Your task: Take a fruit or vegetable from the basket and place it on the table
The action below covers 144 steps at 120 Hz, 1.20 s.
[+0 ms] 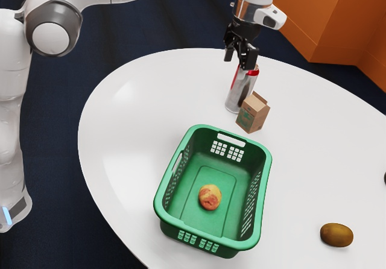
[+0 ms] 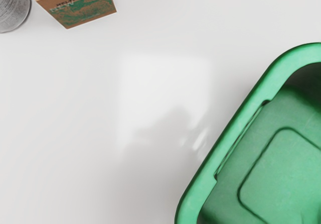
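Fruit (image 1: 210,197), round and red-yellow, is lying on the floor of the green basket (image 1: 266,178), with green floor showing all around it, so no wall is touching it. The basket's walls are rising on four sides and its rim is running around with rounded corners; openings are cutting through the far and left walls in the exterior view. Above the table (image 1: 120,130), beyond the basket's far end, the gripper (image 1: 239,56) is hanging with its fingers standing apart and is holding nothing. White table is stretching between the basket and the kiwi (image 1: 336,234). The box (image 1: 253,113) is standing near the far rim, just beside the can (image 1: 232,97), and the wrist view is showing a narrow gap between these two. In the exterior view the gripper is hiding part of the can's top. The wrist view's border is cutting off can, box and basket. One dark thing (image 1: 385,178) at the exterior view's right edge is being cut too, and what it is, I cannot tell
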Tool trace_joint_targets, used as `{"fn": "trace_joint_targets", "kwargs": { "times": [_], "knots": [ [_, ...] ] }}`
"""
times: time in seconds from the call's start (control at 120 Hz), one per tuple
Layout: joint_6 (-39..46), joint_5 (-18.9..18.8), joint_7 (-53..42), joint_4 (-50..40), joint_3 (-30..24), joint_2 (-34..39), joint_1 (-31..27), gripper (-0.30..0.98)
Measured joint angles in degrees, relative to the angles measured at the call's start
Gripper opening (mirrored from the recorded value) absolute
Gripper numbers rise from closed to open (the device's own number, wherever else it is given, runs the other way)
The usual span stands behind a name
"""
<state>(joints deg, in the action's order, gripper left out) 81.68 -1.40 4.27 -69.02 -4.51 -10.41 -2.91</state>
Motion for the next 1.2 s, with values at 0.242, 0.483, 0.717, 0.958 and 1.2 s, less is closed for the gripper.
{"fn": "trace_joint_targets", "kwargs": {
  "times": [0.242,0.483,0.717,0.958,1.2],
  "knots": [
    [0.0,0.0,0.0,0.0,-0.1,0.1,0.0,0.69],
    [-1.9,0.1,0.0,6.8,0.0,0.6,0.0,0.69],
    [-7.6,0.4,0.1,12.3,0.4,2.0,0.0,0.69],
    [-14.6,0.0,7.6,9.1,-4.0,4.6,1.1,0.69],
    [-12.6,1.9,21.6,-16.6,-7.1,20.0,0.1,0.69]
  ]
}}
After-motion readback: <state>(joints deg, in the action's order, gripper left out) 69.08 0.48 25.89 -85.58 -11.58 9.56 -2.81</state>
